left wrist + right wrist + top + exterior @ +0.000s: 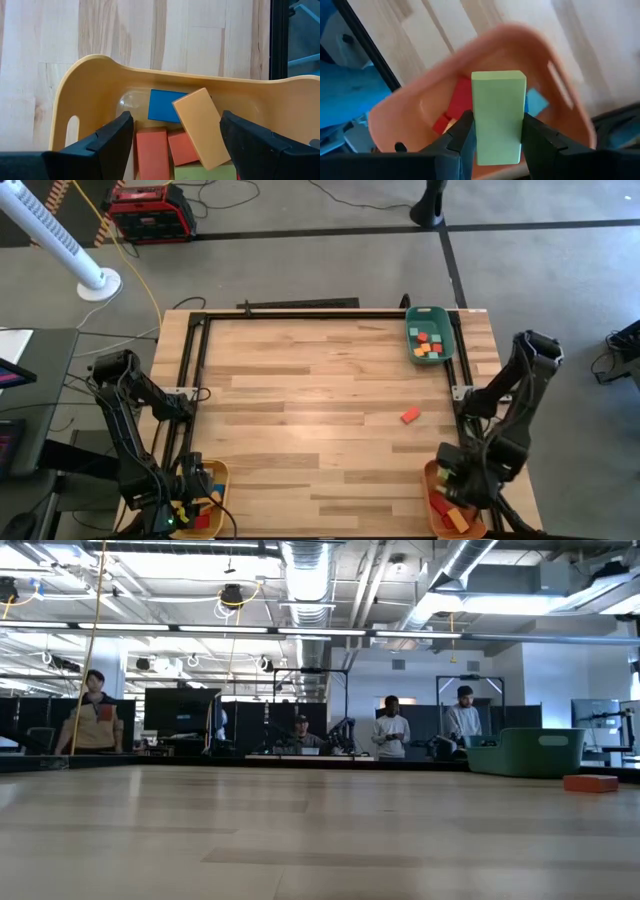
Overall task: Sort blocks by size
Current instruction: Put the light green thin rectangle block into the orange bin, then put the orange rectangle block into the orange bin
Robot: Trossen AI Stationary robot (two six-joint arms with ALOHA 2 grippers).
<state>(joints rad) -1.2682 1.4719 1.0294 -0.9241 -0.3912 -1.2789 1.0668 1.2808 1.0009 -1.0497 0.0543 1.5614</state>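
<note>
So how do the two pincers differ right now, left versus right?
The left pincer stands open and empty over the yellow tray; the right pincer is shut on a light green block above the orange tray. Left sits at the table's near-left corner, right at its near-right. Both hang over trays already holding blocks.

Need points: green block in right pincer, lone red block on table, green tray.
green block (498,117), right wrist view, middle of its front face
red block (410,415), high view, centre of its top
green tray (528,755), low view, bare side wall
</note>
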